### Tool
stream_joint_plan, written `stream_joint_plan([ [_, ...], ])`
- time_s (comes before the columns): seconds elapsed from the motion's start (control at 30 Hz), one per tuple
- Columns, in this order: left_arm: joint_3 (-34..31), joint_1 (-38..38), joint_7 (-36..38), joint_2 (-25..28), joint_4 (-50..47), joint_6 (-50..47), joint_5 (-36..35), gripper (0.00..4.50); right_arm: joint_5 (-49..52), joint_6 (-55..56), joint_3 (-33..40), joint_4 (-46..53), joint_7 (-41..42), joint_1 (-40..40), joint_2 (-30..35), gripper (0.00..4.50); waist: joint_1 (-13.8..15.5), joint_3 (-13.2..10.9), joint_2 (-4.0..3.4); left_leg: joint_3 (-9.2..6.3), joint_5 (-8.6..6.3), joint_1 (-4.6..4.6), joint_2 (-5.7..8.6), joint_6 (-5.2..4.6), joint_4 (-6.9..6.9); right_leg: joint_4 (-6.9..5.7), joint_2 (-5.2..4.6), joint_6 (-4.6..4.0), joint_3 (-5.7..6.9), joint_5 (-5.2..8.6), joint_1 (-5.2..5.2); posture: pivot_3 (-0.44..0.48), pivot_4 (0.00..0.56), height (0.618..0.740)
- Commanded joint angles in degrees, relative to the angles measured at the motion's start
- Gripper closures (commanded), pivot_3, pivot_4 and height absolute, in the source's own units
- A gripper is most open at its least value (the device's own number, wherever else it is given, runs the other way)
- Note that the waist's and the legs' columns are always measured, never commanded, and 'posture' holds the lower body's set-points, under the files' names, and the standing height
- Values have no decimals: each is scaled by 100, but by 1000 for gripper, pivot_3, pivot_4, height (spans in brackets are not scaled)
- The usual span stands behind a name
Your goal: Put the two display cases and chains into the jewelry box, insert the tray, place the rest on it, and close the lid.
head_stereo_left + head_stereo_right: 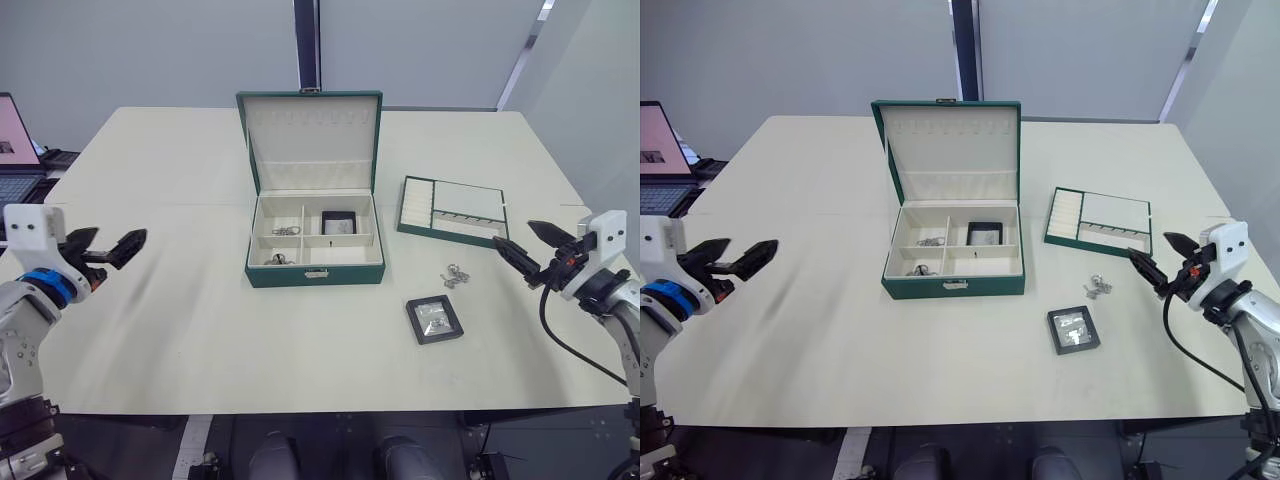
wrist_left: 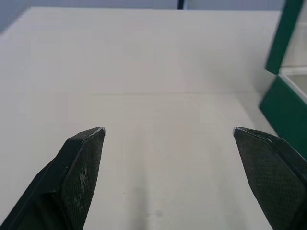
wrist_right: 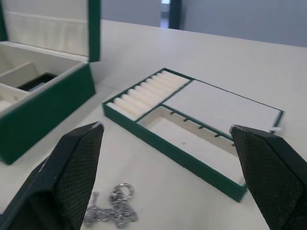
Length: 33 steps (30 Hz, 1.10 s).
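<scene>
The dark green jewelry box stands open mid-table, its lid upright behind it. One display case lies in the box's back right compartment, and chains rest in its left compartments. The other display case lies on the table to the right front of the box. A small silver cluster, the rest, sits between that case and the tray. My right gripper hovers open just right of the cluster, facing the tray. My left gripper is open and empty, far left of the box.
A laptop sits off the table's left edge. The box's green side wall shows ahead of the left gripper. A dark vertical post rises behind the box.
</scene>
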<state>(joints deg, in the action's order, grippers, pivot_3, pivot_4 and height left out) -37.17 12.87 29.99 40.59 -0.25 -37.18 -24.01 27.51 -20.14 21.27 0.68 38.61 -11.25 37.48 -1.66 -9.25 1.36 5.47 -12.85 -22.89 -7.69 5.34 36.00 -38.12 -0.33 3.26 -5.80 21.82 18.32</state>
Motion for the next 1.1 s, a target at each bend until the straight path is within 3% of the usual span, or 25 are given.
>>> stream_joint_plan([
  [0.03,-120,-73,-647,-330,40,616,275,62,-281,661,183,-295,-359,-56,-244,0,0,0,0,1,0,0,0,0,0,-1,-1,0,0,0,0,0,150,740],
  [0.27,-110,-183,-1803,-1122,220,1439,677,62,-661,1686,352,-991,-1364,-81,-1066,0,1,1,0,1,1,0,0,1,0,-3,-1,0,1,0,-1,0,150,740],
  [0.5,-117,-446,-2630,-1690,563,2334,958,62,-935,2512,405,-1685,-1949,-154,-1377,0,-3,4,-2,6,1,7,-1,2,-3,-4,-2,0,-1,0,-4,0,150,740],
  [1.1,93,-559,-2772,-1779,856,2782,862,62,-862,2972,394,-2275,-1810,-351,-1224,0,-2,5,-3,6,1,10,0,2,-2,-5,-3,0,1,0,-9,0,150,740],
])
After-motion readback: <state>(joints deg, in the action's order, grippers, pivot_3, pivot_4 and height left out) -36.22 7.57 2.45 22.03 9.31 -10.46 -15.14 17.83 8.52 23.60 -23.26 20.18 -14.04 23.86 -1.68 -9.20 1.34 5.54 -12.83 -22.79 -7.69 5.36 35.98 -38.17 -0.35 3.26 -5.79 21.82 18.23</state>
